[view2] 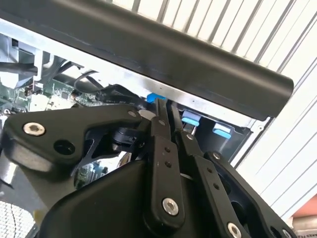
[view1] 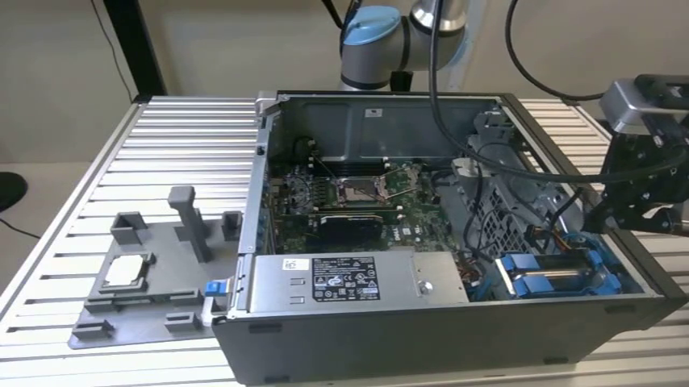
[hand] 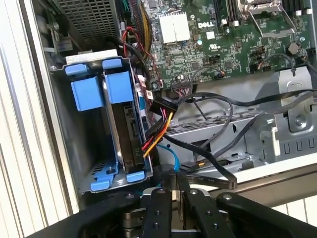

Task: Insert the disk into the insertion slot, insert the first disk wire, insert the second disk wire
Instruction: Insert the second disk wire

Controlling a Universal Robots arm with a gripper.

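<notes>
Blue plastic-framed disk (hand: 89, 94), matt black end effector (view2: 167, 110)

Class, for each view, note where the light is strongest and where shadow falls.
Exterior view: even light on the table, dimmer inside the computer case. Second wrist view: bright table slats, the gripper a dark shape. First wrist view: the blue disk frame well lit.

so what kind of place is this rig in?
Most likely a robotics lab bench, not an office: an opened desktop computer case sits on a slotted aluminium table, a grey fixture tray lies beside it, and the robot arm stands behind.
</notes>
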